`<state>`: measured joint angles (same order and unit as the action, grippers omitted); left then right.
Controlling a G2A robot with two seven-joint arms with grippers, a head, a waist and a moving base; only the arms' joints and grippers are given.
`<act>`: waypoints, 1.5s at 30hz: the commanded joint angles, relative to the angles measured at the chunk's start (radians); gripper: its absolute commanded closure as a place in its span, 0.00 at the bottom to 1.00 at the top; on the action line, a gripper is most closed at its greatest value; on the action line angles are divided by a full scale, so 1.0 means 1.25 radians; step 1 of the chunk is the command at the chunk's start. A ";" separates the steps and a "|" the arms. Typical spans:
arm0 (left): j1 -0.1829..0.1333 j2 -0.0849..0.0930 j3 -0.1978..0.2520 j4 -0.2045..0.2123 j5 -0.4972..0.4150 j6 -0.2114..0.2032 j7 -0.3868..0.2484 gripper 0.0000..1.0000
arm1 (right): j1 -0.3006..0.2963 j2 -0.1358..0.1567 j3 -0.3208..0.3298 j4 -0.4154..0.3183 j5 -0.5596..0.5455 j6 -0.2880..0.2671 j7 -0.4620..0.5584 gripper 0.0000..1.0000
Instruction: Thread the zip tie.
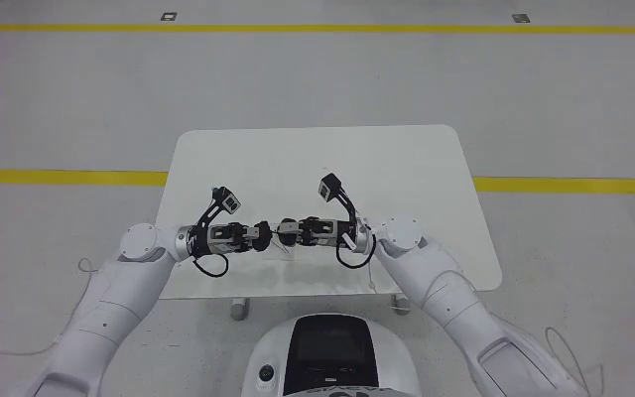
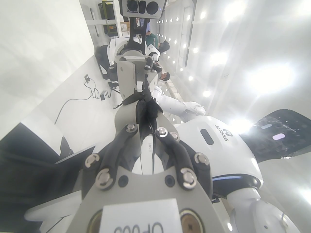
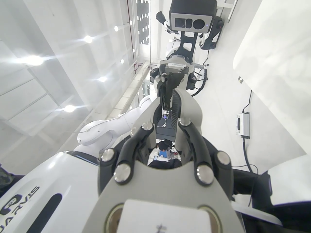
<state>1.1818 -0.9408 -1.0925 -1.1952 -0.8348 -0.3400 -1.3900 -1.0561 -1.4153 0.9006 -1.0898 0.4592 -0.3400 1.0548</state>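
Above the table's [image 1: 397,169] 6 o'clock edge, in the top view, the two grippers meet tip to tip. The left gripper [image 1: 262,235] comes in from 9 o'clock and the right gripper [image 1: 287,231] from 3 o'clock, level with each other.

The zip tie [image 2: 152,146] is a thin black strip. In the left wrist view it trails from the left fingers [image 2: 125,118] back through the gap between them toward the wrist plate. Those fingers are clenched on it, their dark pads pressed together. Where the two grippers touch, the tie is lost among black pads and shadow, so its head cannot be made out.

The right fingers [image 3: 190,109] are slightly open, not clamped on the tie. Only a dark sliver shows past their tips, and one ribbed black pad hides the rest.

As for writing, a white label [image 2: 142,215] with dark print sits on the left wrist plate, upside down and cut off by the picture's edge. A second label [image 3: 167,215] on the right wrist plate is cropped almost entirely. A small tag [image 3: 177,65] on the left gripper's base, seen from the right wrist view, is too small to make out.

From above, the zip tie is hardly visible between the fingertips.
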 commanded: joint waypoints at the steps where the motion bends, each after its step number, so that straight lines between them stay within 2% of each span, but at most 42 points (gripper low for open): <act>1: 0.000 0.000 0.000 0.000 0.000 0.000 0.000 1.00 | -0.001 -0.001 0.001 -0.002 -0.001 0.000 0.001 0.87; 9: 0.000 0.000 0.000 0.000 0.000 0.000 0.000 1.00 | -0.003 -0.002 0.005 -0.004 -0.008 0.000 0.008 0.90; 13: 0.000 0.000 0.000 0.000 0.000 0.000 0.000 1.00 | -0.002 -0.004 0.004 -0.002 -0.009 0.000 0.009 0.87; 20: 0.000 0.000 0.000 0.000 0.000 0.000 0.000 1.00 | -0.001 -0.005 0.004 0.001 -0.010 0.000 0.011 0.88; 24: 0.000 0.000 0.000 0.000 0.000 0.000 0.000 1.00 | -0.001 -0.006 0.004 0.002 -0.011 0.000 0.011 1.00; 31: 0.000 0.000 0.000 0.000 0.000 0.000 0.000 1.00 | -0.001 -0.008 0.005 0.006 -0.009 0.000 0.012 1.00; 32: 0.000 0.000 0.000 0.000 0.000 0.000 0.000 0.81 | -0.001 -0.008 0.005 0.006 -0.008 0.000 0.012 1.00; 34: 0.000 0.000 0.000 0.000 0.000 0.000 0.000 0.54 | -0.001 -0.008 0.005 0.007 -0.008 0.000 0.012 1.00; 37: 0.000 0.000 0.000 0.000 0.000 0.000 0.000 0.46 | -0.001 -0.008 0.006 0.008 -0.008 0.000 0.014 1.00; 39: 0.000 0.000 0.000 0.000 0.000 0.000 0.000 0.48 | 0.000 -0.008 0.007 0.009 -0.009 0.000 0.016 1.00; 41: 0.001 0.000 0.000 -0.001 0.001 0.001 0.006 0.43 | 0.000 -0.009 0.007 0.009 -0.010 0.000 0.016 1.00; 42: 0.004 -0.001 0.002 -0.012 0.007 0.005 0.025 0.40 | 0.000 -0.009 0.008 0.009 -0.010 0.000 0.017 1.00; 45: 0.011 0.000 -0.001 -0.024 0.012 0.009 0.037 0.35 | 0.000 -0.009 0.009 0.009 -0.011 0.000 0.018 1.00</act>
<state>1.1925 -0.9410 -1.0911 -1.2206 -0.8213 -0.3296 -1.3470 -1.0563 -1.4261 0.9113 -1.0782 0.4456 -0.3400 1.0769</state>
